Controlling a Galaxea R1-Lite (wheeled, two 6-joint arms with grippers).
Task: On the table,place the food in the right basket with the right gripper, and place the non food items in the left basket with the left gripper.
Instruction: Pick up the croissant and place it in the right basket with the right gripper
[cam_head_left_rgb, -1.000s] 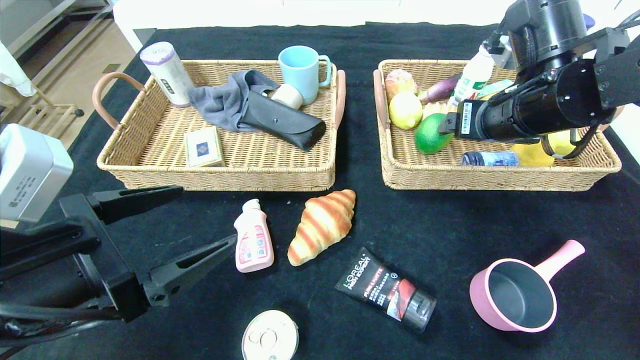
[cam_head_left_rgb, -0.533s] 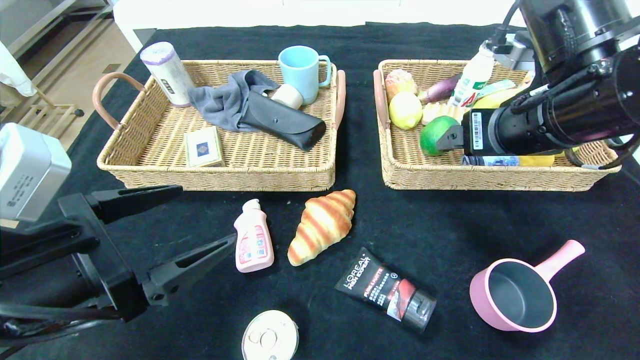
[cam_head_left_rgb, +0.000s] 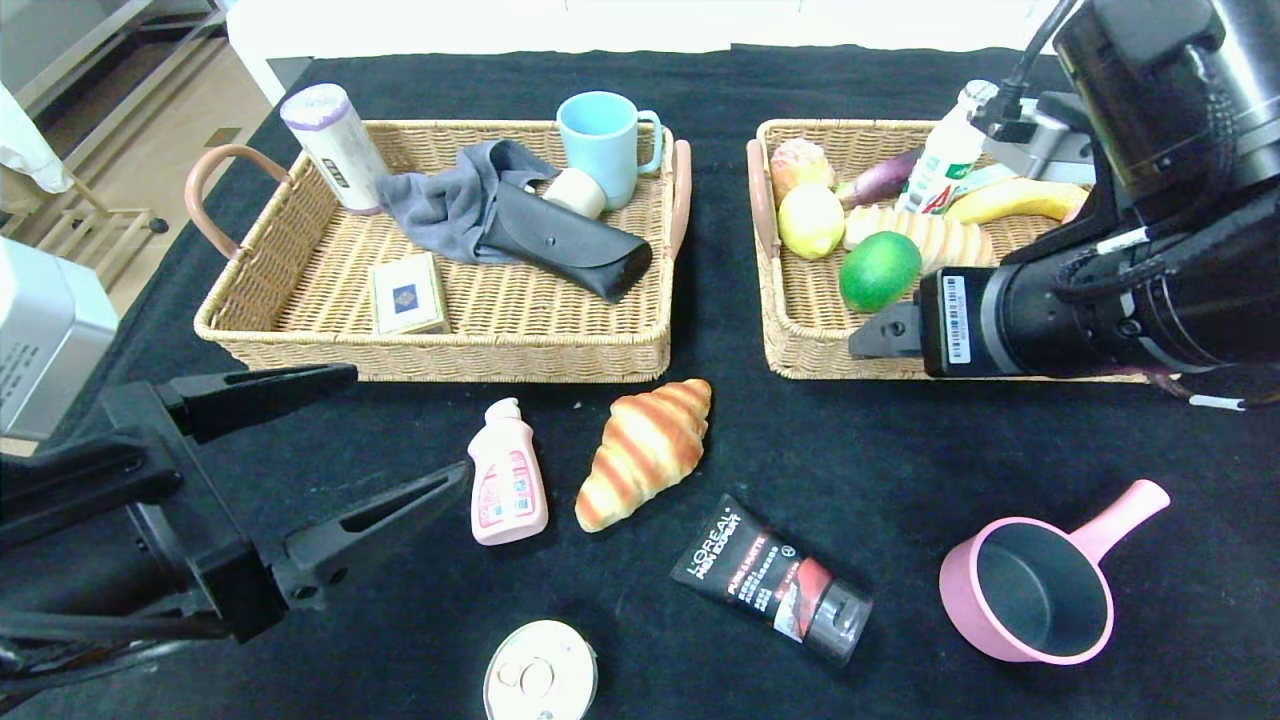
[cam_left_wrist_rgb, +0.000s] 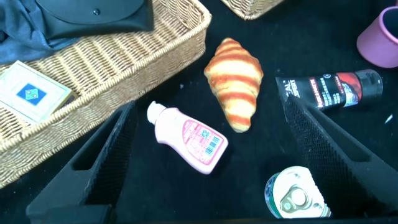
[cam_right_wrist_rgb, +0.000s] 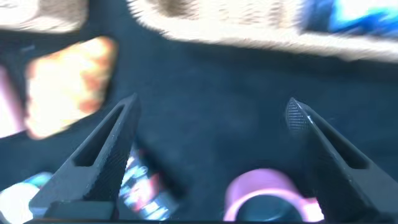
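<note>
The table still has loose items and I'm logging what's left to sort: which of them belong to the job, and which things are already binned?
Still to sort:
croissant
pink bottle
L'Oreal tube
can
pink saucepan

Already binned:
blue mug
glasses case
lime
banana

2 baskets sit side by side on the far half of the table (cam_head_left_rgb: 800, 90), the left basket (cam_head_left_rgb: 300, 330) close to the right basket (cam_head_left_rgb: 790, 340). Near of the left basket lie a small bottle (cam_head_left_rgb: 507, 488) and, just to its right, a croissant (cam_head_left_rgb: 646, 452). Nearer and right of the croissant lies a tube (cam_head_left_rgb: 770, 578); a can (cam_head_left_rgb: 540, 672) sits at the near edge; a saucepan (cam_head_left_rgb: 1040, 585) stands far right
</note>
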